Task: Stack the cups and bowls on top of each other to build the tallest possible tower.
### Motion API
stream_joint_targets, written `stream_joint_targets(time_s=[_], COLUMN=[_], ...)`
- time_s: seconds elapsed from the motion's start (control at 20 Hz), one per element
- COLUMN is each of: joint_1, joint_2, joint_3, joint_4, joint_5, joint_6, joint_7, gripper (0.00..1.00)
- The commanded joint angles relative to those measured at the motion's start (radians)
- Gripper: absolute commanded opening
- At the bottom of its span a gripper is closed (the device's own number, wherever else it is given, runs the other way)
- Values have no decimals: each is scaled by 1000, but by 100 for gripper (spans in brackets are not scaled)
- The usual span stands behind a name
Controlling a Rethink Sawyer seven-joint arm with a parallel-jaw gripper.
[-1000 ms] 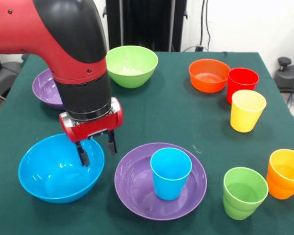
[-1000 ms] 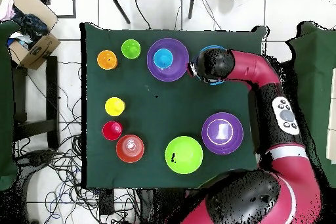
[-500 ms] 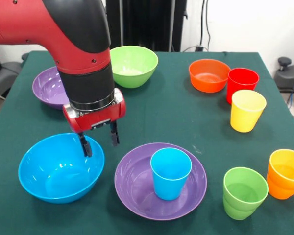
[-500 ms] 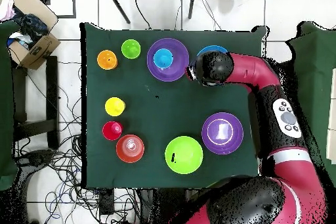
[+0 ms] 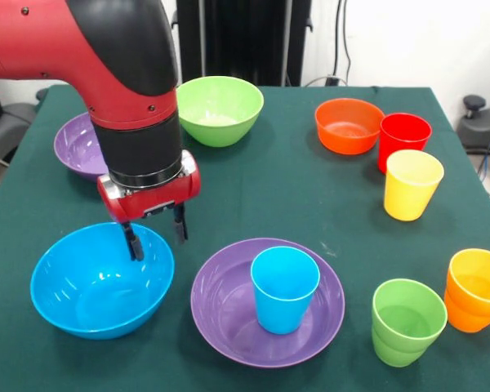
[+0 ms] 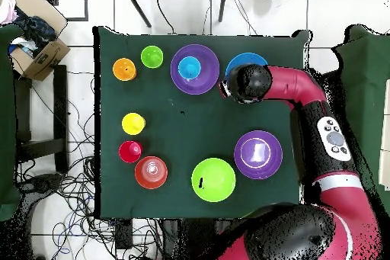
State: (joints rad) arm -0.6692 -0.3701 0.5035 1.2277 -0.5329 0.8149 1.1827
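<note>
My gripper is open and empty, its fingers straddling the far right rim of the deep blue bowl, a little above it. In the overhead view the arm's wrist covers part of that bowl. A blue cup stands upright inside a wide purple bowl at the front middle. The second purple bowl and the light green bowl sit at the far side. The orange bowl, red cup, yellow cup, orange cup and green cup stand on the right.
The green tablecloth covers the table. In the overhead view a cardboard box sits on a side stand off the table, and cables lie on the floor.
My gripper has kept its height at the blue bowl's rim and drifted slightly toward the far side. The bowl stays on the table. Nothing else moved.
</note>
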Motion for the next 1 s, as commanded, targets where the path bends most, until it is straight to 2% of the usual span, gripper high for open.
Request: stream_joint_targets(time_s=[0.05,0.35,1.0], joint_1=[0,17,-12], joint_2=[54,92,176], joint_3=[-10,-26,-28], joint_4=[26,-3,0], joint_5=[-114,-159,-236], joint_6=[0,13,-71], joint_7=[-207,-191,-157], gripper=[100,100,100])
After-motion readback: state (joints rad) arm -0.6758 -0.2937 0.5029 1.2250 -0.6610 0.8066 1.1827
